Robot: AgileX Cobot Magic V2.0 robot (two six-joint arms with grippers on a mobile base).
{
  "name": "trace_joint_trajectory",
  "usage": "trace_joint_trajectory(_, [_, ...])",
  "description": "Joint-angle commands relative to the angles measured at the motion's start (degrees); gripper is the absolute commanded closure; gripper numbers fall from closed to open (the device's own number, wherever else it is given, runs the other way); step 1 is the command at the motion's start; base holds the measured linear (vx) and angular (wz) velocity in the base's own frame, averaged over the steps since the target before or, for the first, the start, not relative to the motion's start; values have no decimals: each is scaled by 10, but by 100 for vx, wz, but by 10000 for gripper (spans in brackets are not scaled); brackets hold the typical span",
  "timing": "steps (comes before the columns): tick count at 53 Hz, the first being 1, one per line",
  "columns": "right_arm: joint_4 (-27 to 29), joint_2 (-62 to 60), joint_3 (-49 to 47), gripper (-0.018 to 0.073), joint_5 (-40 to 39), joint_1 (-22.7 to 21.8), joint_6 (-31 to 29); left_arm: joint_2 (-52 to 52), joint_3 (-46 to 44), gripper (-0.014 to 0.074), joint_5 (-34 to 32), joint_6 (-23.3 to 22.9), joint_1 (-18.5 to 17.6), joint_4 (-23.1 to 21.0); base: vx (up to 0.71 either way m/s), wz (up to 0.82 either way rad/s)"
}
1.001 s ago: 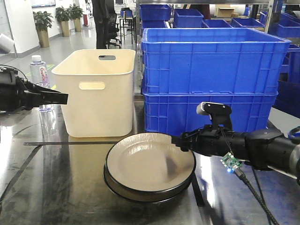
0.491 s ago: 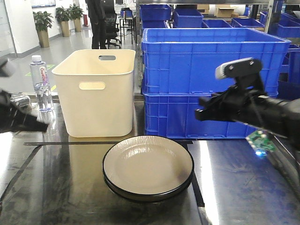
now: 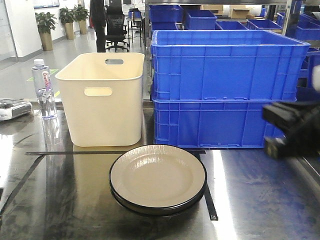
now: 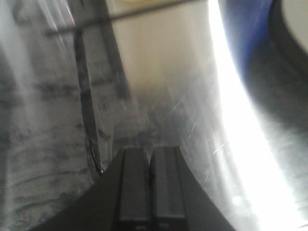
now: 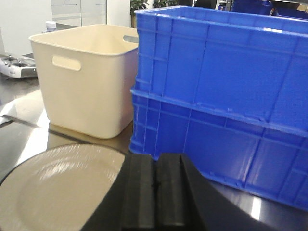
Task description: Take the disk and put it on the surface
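Note:
The disk is a beige plate with a black rim (image 3: 157, 177), lying flat on the glossy dark grey metal tabletop (image 3: 60, 205) in front of the blue crates. It also shows at the lower left of the right wrist view as the plate (image 5: 53, 187) and as a dark rim (image 4: 294, 33) at the top right of the left wrist view. My right gripper (image 5: 155, 161) is shut and empty, a blurred dark mass (image 3: 272, 127) at the right edge, away from the plate. My left gripper (image 4: 148, 153) is shut and empty above bare tabletop (image 4: 168, 96), outside the front view.
A cream bin with handle slots (image 3: 102, 100) stands behind the plate on the left. Two stacked blue crates (image 3: 225, 85) stand behind it on the right. A water bottle (image 3: 44, 87) and a white device (image 3: 12, 107) sit far left. Black tape lines (image 3: 75, 152) cross the table.
My right gripper left the plate's right rim, rose and drew back to the right edge. The left arm withdrew out of the front view. The plate settled flat on the tabletop.

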Motion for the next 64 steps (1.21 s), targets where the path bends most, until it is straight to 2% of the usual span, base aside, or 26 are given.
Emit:
trace_joint_trajectory(1, [-3,-64,45,568,-32,-4,1,-119,60,599,-118,63,0,-98,0,0])
trace_joint_trajectory(7, [-3,-120,108,568,-63,-4,1,-232,131,599,-142,131,0,-183,0,0])
trace_joint_trajectory(11, [6,-142,143,568,-108,-4,1,-306,167,599,-141,164,0,-214,0,0])
trace_joint_trajectory(14, [19,-150,157,568,-140,-4,1,-352,187,599,-141,170,0,-225,0,0])
trace_joint_trajectory(19, [55,-151,165,568,-173,-4,2,-392,212,599,-143,169,0,-225,0,0])
trace_joint_trajectory(28, [106,-151,165,568,-171,-3,2,-402,218,599,-129,168,0,-228,0,0])
trace_joint_trajectory(59, [112,-151,165,568,-171,-3,2,-402,218,598,-124,168,0,-228,0,0])
trace_joint_trajectory(61, [112,-151,165,568,-171,-3,2,-402,219,598,-126,168,0,-224,0,0])
trace_joint_trajectory(63, [112,-151,165,568,-171,-3,2,-402,221,598,-133,167,0,-199,0,0])
trace_joint_trajectory(64, [112,-151,165,568,-171,-3,2,-402,221,598,-136,166,0,-172,0,0])
